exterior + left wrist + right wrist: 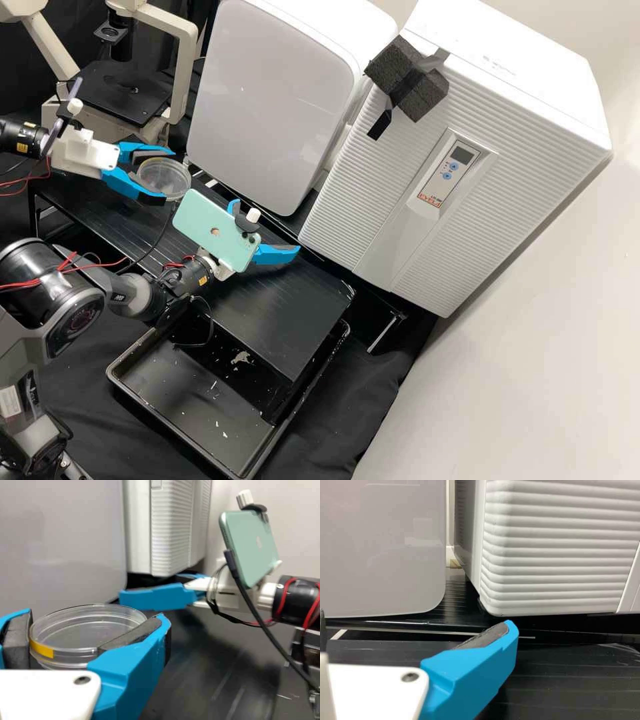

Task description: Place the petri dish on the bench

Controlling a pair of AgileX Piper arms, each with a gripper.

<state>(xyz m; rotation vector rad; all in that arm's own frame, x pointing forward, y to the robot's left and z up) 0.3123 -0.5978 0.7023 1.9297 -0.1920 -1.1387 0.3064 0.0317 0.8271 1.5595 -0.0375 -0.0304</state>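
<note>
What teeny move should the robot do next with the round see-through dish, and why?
I'd lower the dish gently toward the bench, keeping it level. The left pincer has it between both fingers, and it seems to be up above the bench, so letting go now might drop it.

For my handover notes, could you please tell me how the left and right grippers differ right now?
The left gripper has the petri dish between its fingers; the right gripper is open and holds nothing. The left gripper is farther from the black tray than the right gripper. Both have bright blue fingers.
</note>
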